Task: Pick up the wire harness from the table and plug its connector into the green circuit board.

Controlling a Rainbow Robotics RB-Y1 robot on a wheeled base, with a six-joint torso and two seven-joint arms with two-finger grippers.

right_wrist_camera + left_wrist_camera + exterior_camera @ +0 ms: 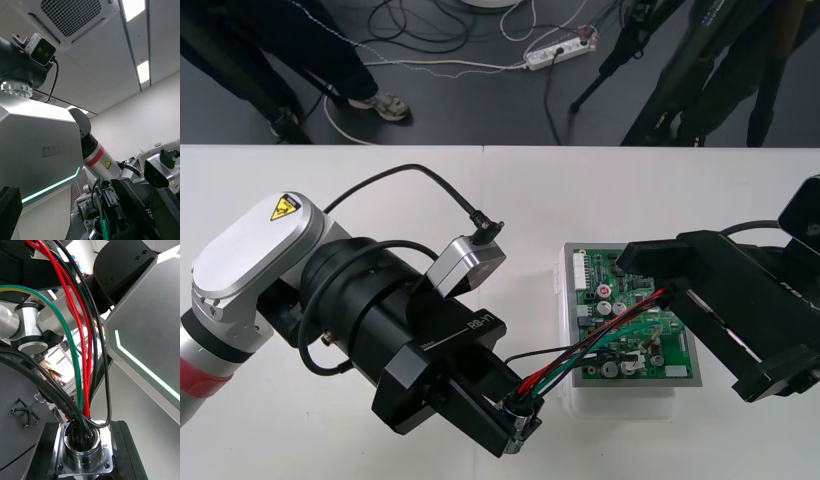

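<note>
- Wire harness of thin red, black and green wires (590,345): it is held off the plain light table (510,200) and spans the gap between the two arms. Its long axis runs on a slant from the near left of the board up to a spot over the board's far right part.
- Round metal socket with a square flange (82,448): this is the harness's near end. It sits clamped between the two black fingers (123,453) of the left gripper (518,415), and the wires rise straight out of its mouth.
- Far end of the wires: it runs in under the right gripper (660,272). That gripper is open and does not yet have hold of the plug end; I cannot tell whether the plug is seated.
- Green circuit board (605,300) on its white base (620,400): it lies directly beneath the right gripper, while the left gripper stands just off the base's near left corner.
- Judgement: the plug end is the end nearer the board, so the right arm is placed to take hold of it. The left arm must hold the harness up until the right gripper has closed on it.
</note>
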